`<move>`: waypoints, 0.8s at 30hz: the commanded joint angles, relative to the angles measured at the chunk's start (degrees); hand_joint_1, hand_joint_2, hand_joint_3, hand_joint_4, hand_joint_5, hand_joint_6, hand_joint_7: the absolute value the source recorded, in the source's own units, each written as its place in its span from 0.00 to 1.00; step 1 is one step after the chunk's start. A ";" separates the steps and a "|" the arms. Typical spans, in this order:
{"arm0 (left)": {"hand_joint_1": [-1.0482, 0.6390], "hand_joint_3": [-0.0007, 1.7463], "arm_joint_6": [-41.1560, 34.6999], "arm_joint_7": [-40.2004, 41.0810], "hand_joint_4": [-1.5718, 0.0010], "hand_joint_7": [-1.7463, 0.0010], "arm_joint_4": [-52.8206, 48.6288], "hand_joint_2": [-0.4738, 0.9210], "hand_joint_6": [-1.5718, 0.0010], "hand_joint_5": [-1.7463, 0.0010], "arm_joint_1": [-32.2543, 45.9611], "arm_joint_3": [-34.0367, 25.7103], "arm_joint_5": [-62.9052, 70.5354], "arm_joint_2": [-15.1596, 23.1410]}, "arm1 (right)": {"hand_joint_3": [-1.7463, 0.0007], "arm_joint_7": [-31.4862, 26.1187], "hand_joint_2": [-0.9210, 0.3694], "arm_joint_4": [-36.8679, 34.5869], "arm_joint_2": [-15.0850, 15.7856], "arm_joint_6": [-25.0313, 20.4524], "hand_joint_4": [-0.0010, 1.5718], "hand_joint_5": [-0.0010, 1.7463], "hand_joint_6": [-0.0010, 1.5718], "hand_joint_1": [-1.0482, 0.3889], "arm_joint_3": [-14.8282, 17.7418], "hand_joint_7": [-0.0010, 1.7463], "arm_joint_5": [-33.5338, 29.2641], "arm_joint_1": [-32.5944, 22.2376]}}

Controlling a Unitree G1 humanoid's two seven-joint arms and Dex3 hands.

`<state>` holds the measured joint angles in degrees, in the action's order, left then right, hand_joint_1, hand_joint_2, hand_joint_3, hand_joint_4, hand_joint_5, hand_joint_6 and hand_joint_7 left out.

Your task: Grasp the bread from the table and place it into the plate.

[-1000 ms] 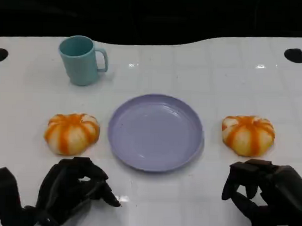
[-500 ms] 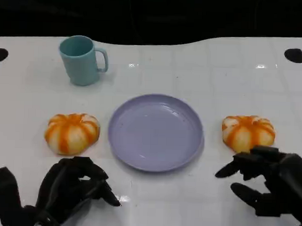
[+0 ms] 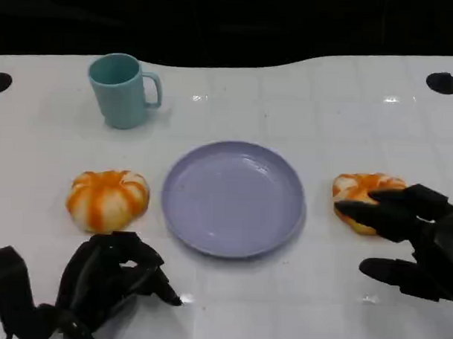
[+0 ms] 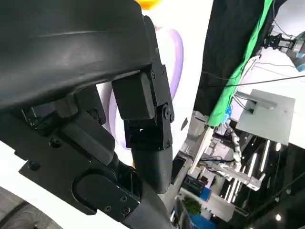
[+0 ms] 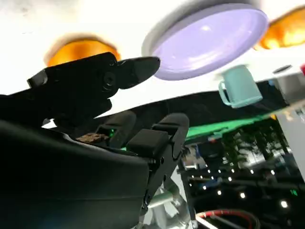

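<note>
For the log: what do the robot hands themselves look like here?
Both are matt black with many jointed, blocky fingers. The left robot hand shows small screws and hinged plates in its wrist view; the right robot hand has tapered fingertips and a rounded black shell behind. No markings or cables visible on either.

The right hand (image 3: 417, 243) runs off the head view's right edge, and its fingers (image 3: 374, 212) hide the near half of the right bread (image 3: 360, 186), so contact cannot be told; the left hand (image 3: 107, 281) is cut off below
</note>
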<state>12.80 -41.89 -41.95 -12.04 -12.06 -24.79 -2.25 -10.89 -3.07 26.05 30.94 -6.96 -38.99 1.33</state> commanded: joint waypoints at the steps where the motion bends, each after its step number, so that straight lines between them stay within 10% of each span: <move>1: 0.00 0.00 0.48 -0.61 0.00 0.81 -0.76 0.83 0.00 0.65 -0.62 -0.55 0.07 0.95 | 1.00 3.80 0.07 4.75 1.67 -5.40 0.05 0.12 0.18 0.37 1.21 0.00 -1.17 -0.88; 13: 0.00 0.00 0.54 -0.16 0.00 0.81 -1.02 0.82 0.00 0.65 -0.73 -0.74 0.25 0.73 | 1.00 6.82 0.11 5.18 1.77 -14.39 0.00 0.14 0.15 0.36 -1.71 0.00 -9.22 3.84; 24: 0.00 0.00 0.32 -0.28 0.00 0.81 -0.81 0.82 0.00 0.65 -0.58 -0.98 0.21 0.65 | 1.00 2.49 0.13 -10.52 0.30 -17.42 0.00 0.19 0.16 0.40 -8.99 0.00 -14.41 14.95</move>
<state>12.94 -41.88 -42.78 -12.61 -12.78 -24.69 -2.32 -6.86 -10.10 26.59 14.42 -14.73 -52.76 13.66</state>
